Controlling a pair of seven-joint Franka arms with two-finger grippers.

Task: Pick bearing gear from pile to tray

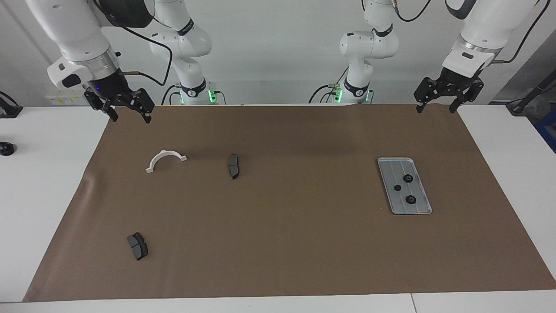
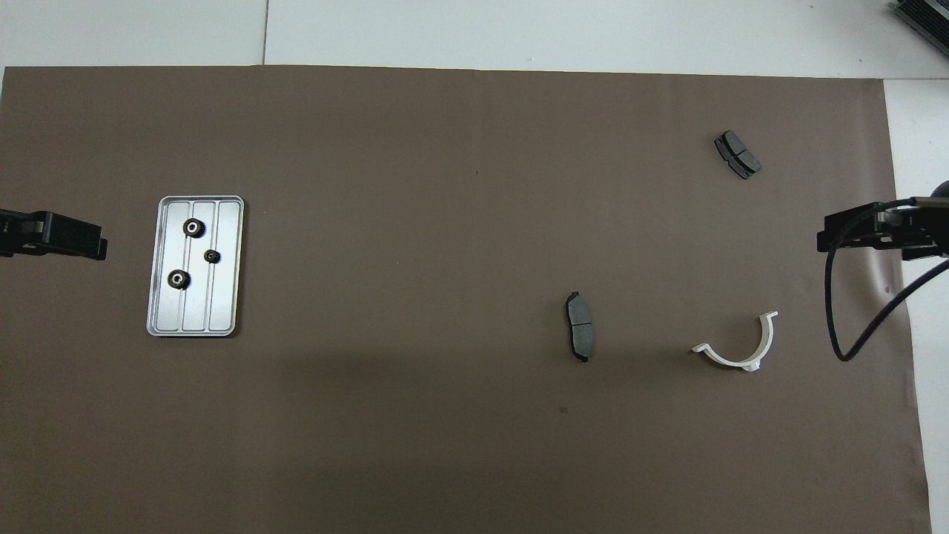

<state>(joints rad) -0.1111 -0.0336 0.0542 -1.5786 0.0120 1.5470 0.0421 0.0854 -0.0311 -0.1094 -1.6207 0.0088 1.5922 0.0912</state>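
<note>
The silver ribbed tray (image 1: 419, 205) lies on the brown mat toward the left arm's end and holds three small black round gears (image 1: 407, 178). It also shows in the overhead view (image 2: 224, 308), with the gears (image 2: 193, 227) in it. What is left of the pile is a white half-ring bracket (image 1: 165, 152) and two dark grey brake-pad pieces (image 1: 233, 166) (image 1: 137, 246), toward the right arm's end. No loose gear shows on the mat. My left gripper (image 1: 435, 108) is open and empty, up over the mat's edge by its base. My right gripper (image 1: 131, 118) is open and empty, up over the mat's edge.
The brown mat (image 1: 286, 226) covers most of the white table. A small black object (image 1: 6, 148) sits on the white table off the mat at the right arm's end. A black cable (image 2: 852, 326) hangs from the right arm over the mat's edge.
</note>
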